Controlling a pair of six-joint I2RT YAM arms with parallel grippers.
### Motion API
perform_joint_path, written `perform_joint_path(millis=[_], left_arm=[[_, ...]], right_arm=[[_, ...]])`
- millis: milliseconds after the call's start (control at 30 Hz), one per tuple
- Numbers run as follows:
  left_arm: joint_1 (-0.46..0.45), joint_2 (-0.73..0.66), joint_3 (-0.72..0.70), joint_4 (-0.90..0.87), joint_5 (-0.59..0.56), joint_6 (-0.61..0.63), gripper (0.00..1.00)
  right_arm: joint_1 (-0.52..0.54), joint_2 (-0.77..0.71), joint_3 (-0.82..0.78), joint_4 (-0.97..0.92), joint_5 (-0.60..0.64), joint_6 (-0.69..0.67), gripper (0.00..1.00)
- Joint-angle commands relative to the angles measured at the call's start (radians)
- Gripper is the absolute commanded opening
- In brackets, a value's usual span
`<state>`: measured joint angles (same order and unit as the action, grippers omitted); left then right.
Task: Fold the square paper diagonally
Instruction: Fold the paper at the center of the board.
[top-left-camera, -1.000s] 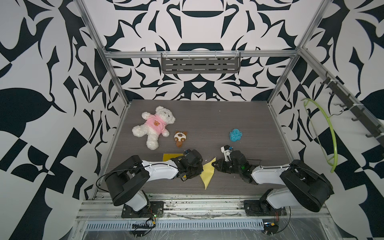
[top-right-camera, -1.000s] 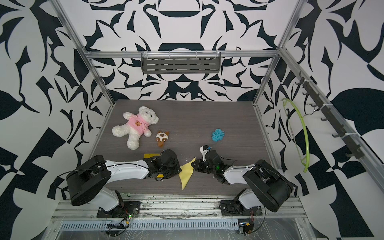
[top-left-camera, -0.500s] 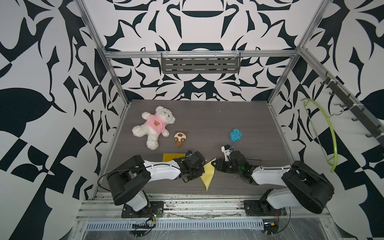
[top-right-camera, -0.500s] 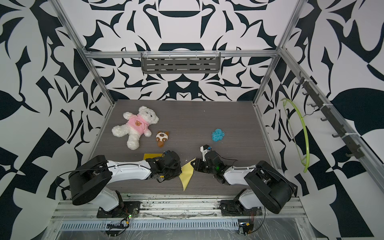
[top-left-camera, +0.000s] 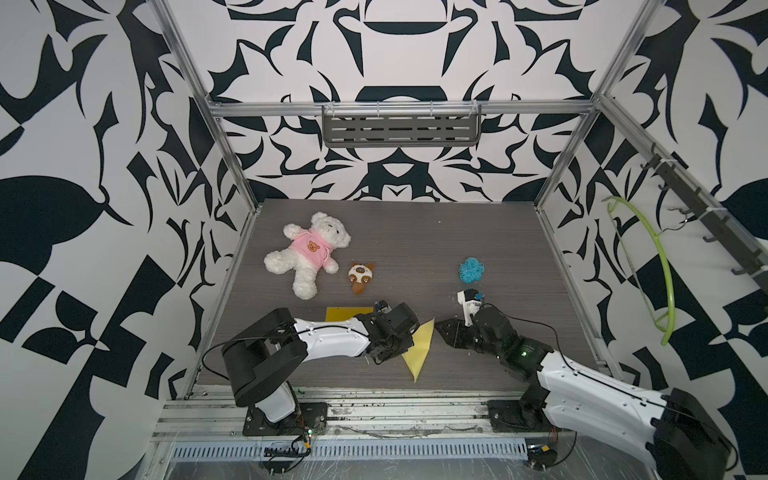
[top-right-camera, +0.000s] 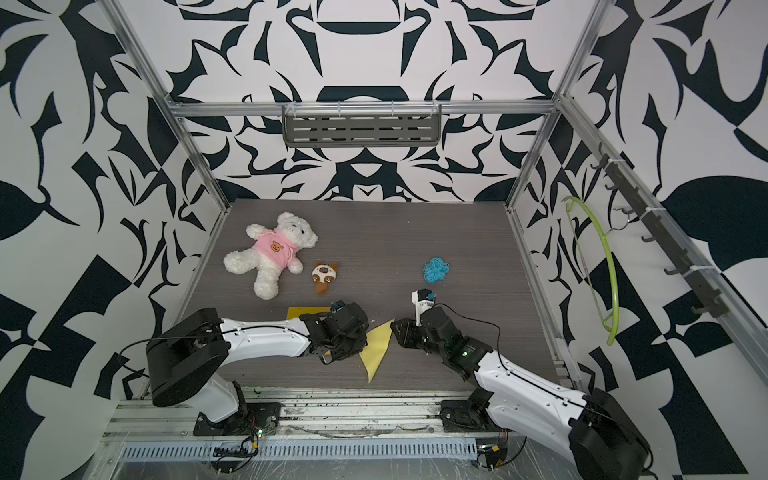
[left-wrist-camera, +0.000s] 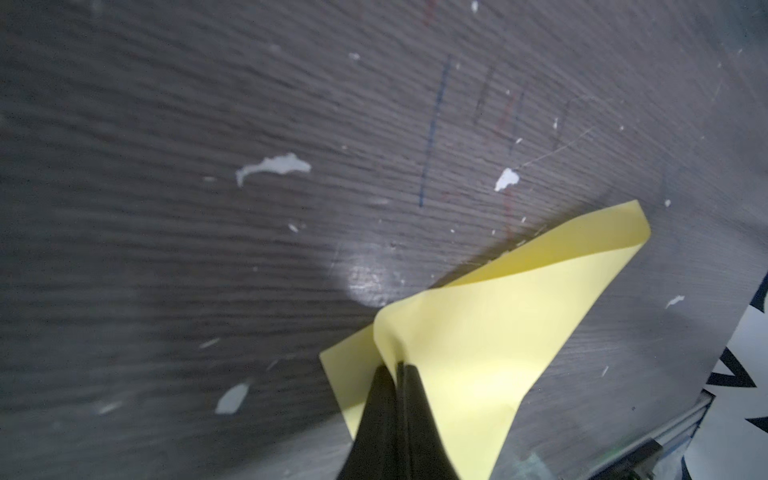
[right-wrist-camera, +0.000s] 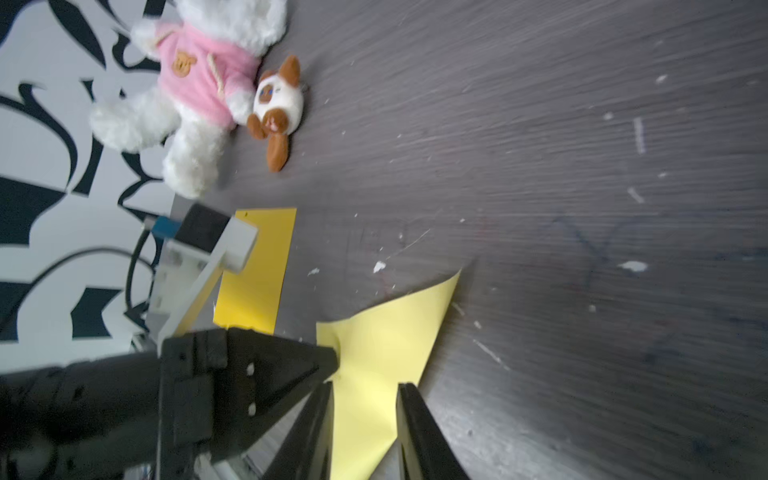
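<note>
1. Two grippers work at the front of the table (top-left-camera: 415, 232). The left gripper (left-wrist-camera: 400, 365) is pressed together, pinching a corner of the paper. The right gripper (right-wrist-camera: 365, 386) has its jaws spread, with the paper showing between its fingers.
2. One pale yellow paper (top-left-camera: 419, 345) lies near the table's front edge between the two grippers. In both top views it shows as a long triangle, one tip toward the front edge. In the left wrist view its upper layer (left-wrist-camera: 498, 332) curls up off the layer beneath.
3. One darker yellow sheet (top-left-camera: 347, 313) lies flat just behind the left arm.
4. Two plush toys lie at the left: one white teddy bear (top-left-camera: 309, 251) in a pink shirt and, just beside it, one small brown-and-white plush (top-left-camera: 360, 276).
5. One blue yarn ball (top-left-camera: 471, 269) sits behind the right gripper.
6. One green hanger (top-left-camera: 660, 266) hangs on the right wall, and one grey shelf (top-left-camera: 401, 126) is on the back wall.
7. Compared with a second ago, the left wrist has edged slightly toward the paper. The paper has shifted slightly right and toward the front edge; the toys, yarn ball and darker sheet lie where they did.
</note>
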<state>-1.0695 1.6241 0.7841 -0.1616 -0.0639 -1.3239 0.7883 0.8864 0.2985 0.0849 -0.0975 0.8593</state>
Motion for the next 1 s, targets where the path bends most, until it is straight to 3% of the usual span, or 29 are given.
perform_joint_path(millis=[0,100,500,967], left_arm=[[-0.012,0.059,-0.013,-0.119,0.004,0.003,0.00],[-0.014,0.058,-0.012,-0.121,0.003,0.003,0.00],[-0.018,0.053,-0.014,-0.126,-0.003,0.000,0.00],[-0.023,0.049,-0.018,-0.123,-0.007,-0.006,0.00]], right_arm=[[0.083,0.012,-0.010,-0.010,0.060,0.051,0.22],[0.149,0.069,0.002,0.016,0.091,0.065,0.18],[0.230,0.283,0.010,0.099,0.092,0.090,0.16],[0.232,0.229,0.090,-0.101,0.138,0.034,0.15]])
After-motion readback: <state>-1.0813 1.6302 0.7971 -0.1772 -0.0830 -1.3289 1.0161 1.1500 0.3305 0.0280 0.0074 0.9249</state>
